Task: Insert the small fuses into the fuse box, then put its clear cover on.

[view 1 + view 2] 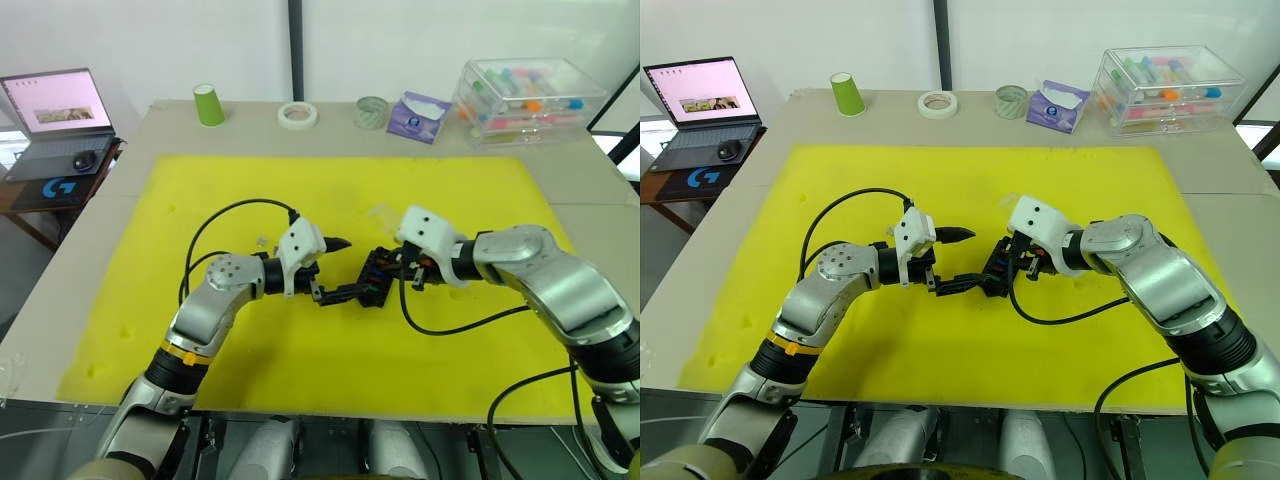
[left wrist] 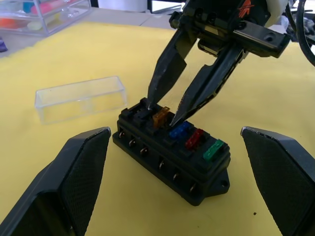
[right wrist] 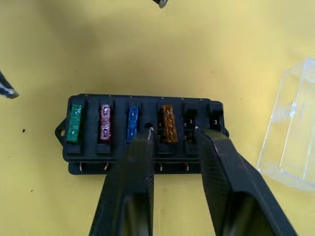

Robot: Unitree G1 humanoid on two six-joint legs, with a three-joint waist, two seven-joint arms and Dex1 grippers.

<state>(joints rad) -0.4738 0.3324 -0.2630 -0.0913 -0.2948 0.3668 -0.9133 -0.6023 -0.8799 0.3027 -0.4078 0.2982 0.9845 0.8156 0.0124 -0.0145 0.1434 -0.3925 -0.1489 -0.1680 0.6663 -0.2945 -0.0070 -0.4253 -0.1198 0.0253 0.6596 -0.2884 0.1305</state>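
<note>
Sitting near the middle of the frame on the yellow mat (image 1: 300, 370), the fuse box (image 3: 145, 128) is a black rectangular block with a mounting ear at one end and a row of small metal terminals along its side. Four of the small fuses are seated in it: a green fuse (image 3: 75, 123), a red fuse (image 3: 106, 122), a blue fuse (image 3: 132, 123) and an amber fuse (image 3: 168, 123), all upright in a line. Two slots beyond the amber one stand unfilled.

My right jaws (image 2: 165, 110) are parted a little and come down on the top of the box, one tip on either side of the amber fuse; I cannot tell whether they actually pinch it. My left jaws (image 1: 335, 268) are spread wide and hold nothing, poised just to the left of the box.

The clear cover (image 2: 81, 98) lies on the mat just beside the box, apart from it, a transparent rectangular lid.

Along the upper edge of the bench (image 1: 120, 210) stand a green cup (image 1: 208, 104), a tape roll (image 1: 298, 115) and, at upper right, a clear storage box (image 1: 525, 98).
</note>
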